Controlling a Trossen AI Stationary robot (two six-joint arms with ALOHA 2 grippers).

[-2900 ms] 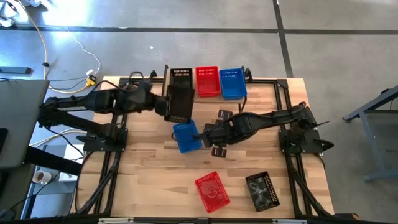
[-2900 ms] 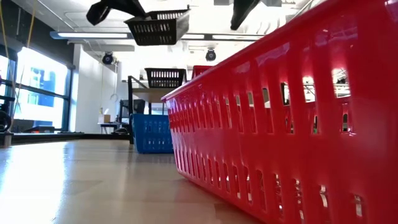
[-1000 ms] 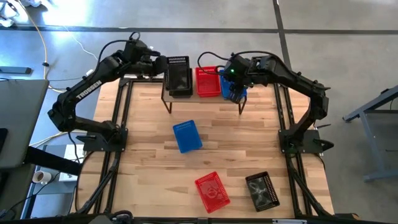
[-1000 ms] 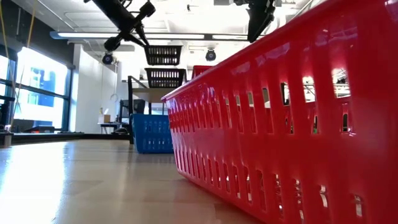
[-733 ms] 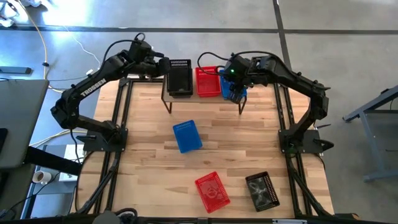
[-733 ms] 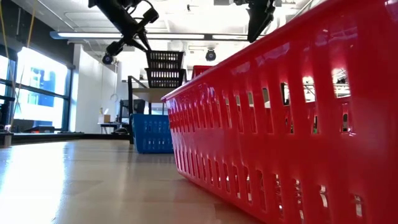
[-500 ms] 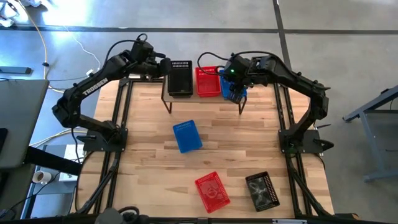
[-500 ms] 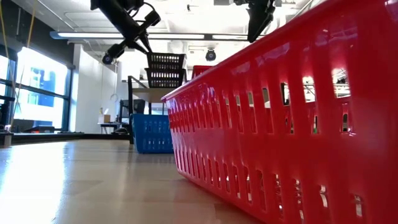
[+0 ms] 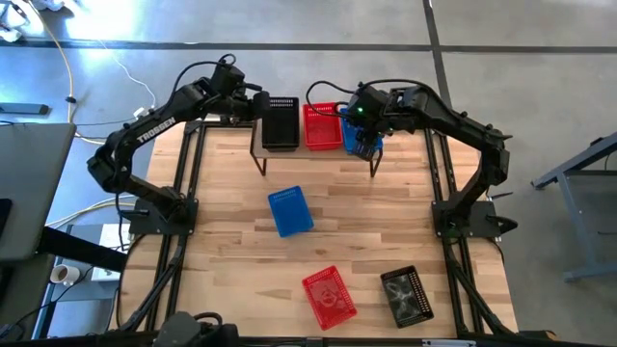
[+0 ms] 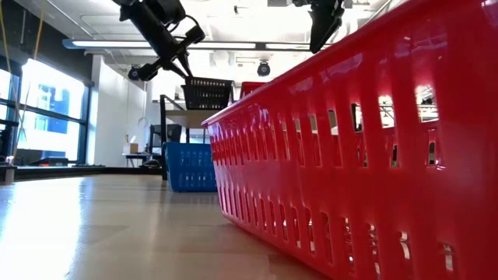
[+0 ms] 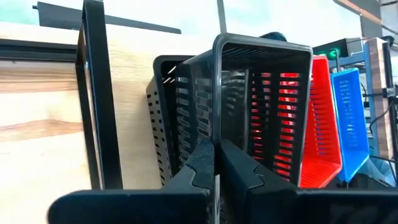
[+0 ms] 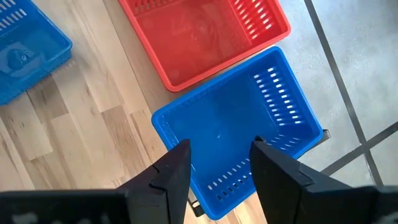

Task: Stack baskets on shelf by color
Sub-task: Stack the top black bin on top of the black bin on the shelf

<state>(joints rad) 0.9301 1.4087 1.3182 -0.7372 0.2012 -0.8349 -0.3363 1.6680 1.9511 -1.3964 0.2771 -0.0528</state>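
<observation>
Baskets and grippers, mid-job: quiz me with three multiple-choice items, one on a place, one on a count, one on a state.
1. Where is the left gripper?
A. at the black baskets on the shelf
B. over the loose red basket
C. off the table's right side

2. How many baskets lie loose on the table, off the shelf?
A. one
B. three
C. five

3. How do the right gripper's fingers stand?
A. shut on the red basket's rim
B. shut, holding nothing
C. open, over the blue basket on the shelf

Answers:
1. A: the left wrist view shows its fingers pinched on the top black basket's rim, and the high view places it at the shelf's left end.
2. B: the high view shows a loose blue basket, a red one and a black one on the table.
3. C: the right wrist view shows a clear gap between the fingers, blue basket beyond.
</observation>
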